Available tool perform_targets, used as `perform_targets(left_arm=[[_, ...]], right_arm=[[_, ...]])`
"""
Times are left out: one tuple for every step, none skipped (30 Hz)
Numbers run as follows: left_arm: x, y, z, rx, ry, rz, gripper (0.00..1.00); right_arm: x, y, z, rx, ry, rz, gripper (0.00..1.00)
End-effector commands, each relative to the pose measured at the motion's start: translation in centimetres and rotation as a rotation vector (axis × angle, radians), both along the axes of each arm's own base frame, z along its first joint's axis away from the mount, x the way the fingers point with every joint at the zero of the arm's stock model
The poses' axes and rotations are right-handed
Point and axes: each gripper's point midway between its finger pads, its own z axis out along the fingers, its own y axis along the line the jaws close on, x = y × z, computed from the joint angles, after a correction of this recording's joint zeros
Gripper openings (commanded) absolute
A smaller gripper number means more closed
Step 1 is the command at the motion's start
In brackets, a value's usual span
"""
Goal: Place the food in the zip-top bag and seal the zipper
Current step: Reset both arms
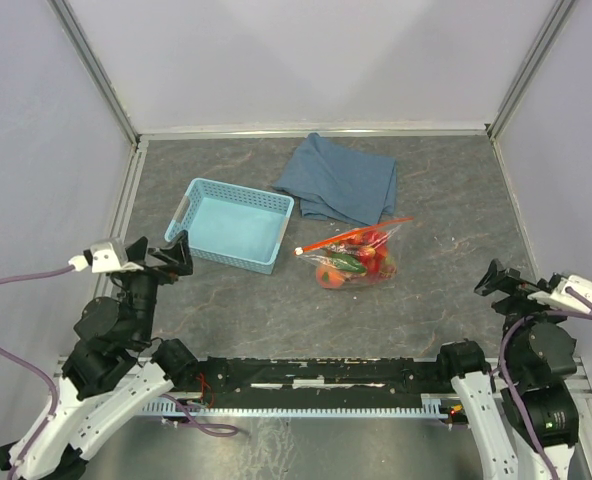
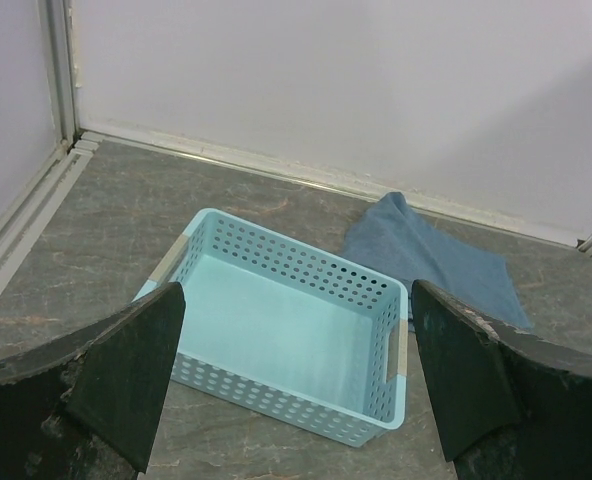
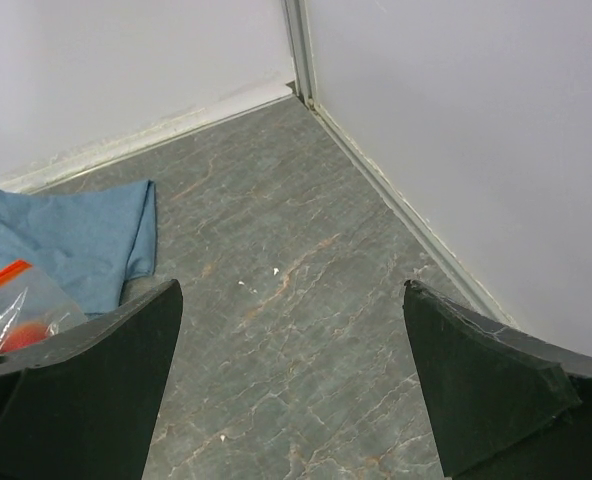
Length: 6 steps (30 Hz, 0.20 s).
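The clear zip-top bag [image 1: 357, 258] lies on the table's middle, right of the basket, with the food [image 1: 351, 264] inside it: orange, red and green pieces. Its red-orange zipper [image 1: 356, 235] runs along the top edge, with a small white slider at the left end. A corner of the bag [image 3: 16, 310] shows at the left edge of the right wrist view. My left gripper [image 1: 176, 255] is open and empty, near the basket's left end. My right gripper [image 1: 496, 278] is open and empty at the right side, well away from the bag.
A light blue plastic basket [image 1: 198, 196] [image 2: 401, 300] stands empty left of the bag. A folded blue cloth [image 1: 338, 180] [image 2: 426, 255] [image 3: 66, 235] lies behind the bag. Walls with metal rails enclose the table on three sides.
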Motion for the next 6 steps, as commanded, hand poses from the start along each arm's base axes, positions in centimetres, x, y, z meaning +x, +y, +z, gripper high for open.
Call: perform_targets(left_arm=[[0.35, 0.23, 1.12, -0.018, -0.025, 0.027, 0.99], [0.43, 0.20, 1.06, -0.014, -0.021, 0.028, 1.00], [0.50, 0.17, 1.02, -0.011, -0.019, 0.030, 1.00], [0.51, 0.15, 1.03, -0.009, -0.019, 0.028, 1.00], [0.56, 0.12, 0.99, -0.006, -0.018, 0.028, 1.00], [0.58, 0.00, 1.00, -0.004, -0.019, 0.022, 1.00]], right_arm=[[0.13, 0.41, 0.60, -0.019, -0.002, 0.030, 0.99], [0.08, 0.37, 0.62, -0.018, -0.004, 0.027, 0.99], [0.03, 0.31, 0.67, -0.018, -0.006, 0.024, 0.99], [0.02, 0.27, 0.68, -0.017, -0.008, 0.022, 0.99], [-0.01, 0.24, 0.70, -0.017, -0.009, 0.020, 0.99], [-0.03, 0.20, 0.71, -0.017, -0.012, 0.018, 0.99]])
